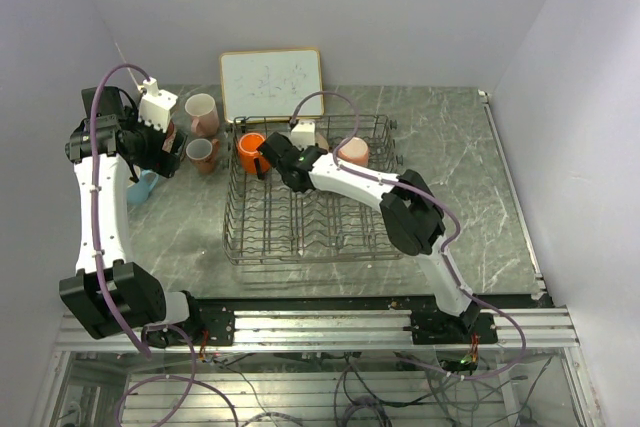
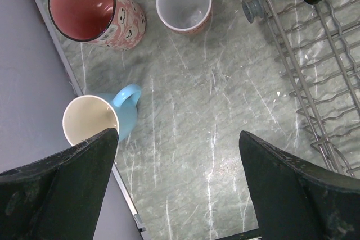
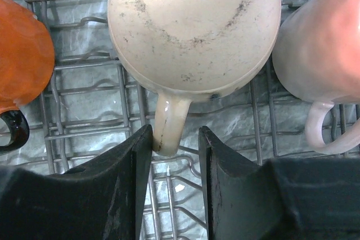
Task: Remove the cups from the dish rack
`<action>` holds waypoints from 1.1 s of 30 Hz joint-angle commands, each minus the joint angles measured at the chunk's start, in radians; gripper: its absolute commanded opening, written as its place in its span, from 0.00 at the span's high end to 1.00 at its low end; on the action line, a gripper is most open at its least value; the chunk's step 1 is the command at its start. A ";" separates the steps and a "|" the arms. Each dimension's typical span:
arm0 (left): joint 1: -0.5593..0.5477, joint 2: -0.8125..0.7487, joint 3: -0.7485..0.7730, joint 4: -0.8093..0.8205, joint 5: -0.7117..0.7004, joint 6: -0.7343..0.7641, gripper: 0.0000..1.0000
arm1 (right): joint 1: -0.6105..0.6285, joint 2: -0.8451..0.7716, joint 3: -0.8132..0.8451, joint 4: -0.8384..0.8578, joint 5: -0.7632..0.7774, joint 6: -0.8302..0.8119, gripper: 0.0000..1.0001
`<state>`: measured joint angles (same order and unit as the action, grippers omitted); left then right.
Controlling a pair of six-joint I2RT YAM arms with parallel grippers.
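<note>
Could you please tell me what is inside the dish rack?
The dish rack holds three mugs at its far end: an orange mug, an upside-down beige mug and a pink mug. The right arm hides part of the rack.

**Three mugs in the rack, four on the table**

The dark wire dish rack sits mid-table, and all its mugs are lined up along its far edge. The orange mug with a black handle is in the far-left corner. Next to it is the tan mug, flipped bottom-up with a scuffed, stamped base and its handle pointing at the near edge. After that comes a pink mug with a pale handle.

The other four stand upright on the table, left of the rack. The tall pink patterned mug, smaller salmon mug and a pale pink mug are towards the far-left corner. The light blue mug, cream inside, is right by the left edge.
</note>
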<state>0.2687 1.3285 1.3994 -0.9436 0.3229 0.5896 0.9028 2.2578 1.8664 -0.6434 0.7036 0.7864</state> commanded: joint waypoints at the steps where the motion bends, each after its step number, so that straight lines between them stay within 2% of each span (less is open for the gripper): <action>1: 0.001 -0.020 0.035 -0.020 0.035 -0.015 0.00 | -0.029 0.035 0.023 -0.029 -0.009 -0.024 0.61; 6: 0.001 -0.020 0.027 -0.014 0.036 -0.011 0.00 | -0.044 0.056 0.056 -0.030 -0.021 -0.051 0.59; 8: 0.003 -0.017 0.027 -0.015 0.035 -0.009 0.00 | -0.046 0.058 0.065 -0.024 -0.024 -0.067 0.63; 15: 0.003 -0.029 0.021 -0.008 0.047 0.004 0.00 | -0.045 0.036 0.072 0.000 -0.011 -0.118 0.91; 18: 0.003 -0.029 0.018 -0.023 0.061 0.026 0.00 | -0.044 0.021 0.087 0.004 -0.007 -0.144 1.00; 26: 0.001 -0.085 -0.038 -0.031 0.145 0.128 0.01 | -0.041 -0.080 0.115 0.031 -0.016 -0.192 1.00; 33: 0.001 -0.183 -0.157 0.035 0.263 0.218 0.01 | -0.045 -0.258 -0.029 0.137 -0.130 -0.180 1.00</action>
<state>0.2687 1.2015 1.2980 -0.9478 0.4755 0.7280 0.8597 2.1777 1.8912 -0.6182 0.6006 0.6079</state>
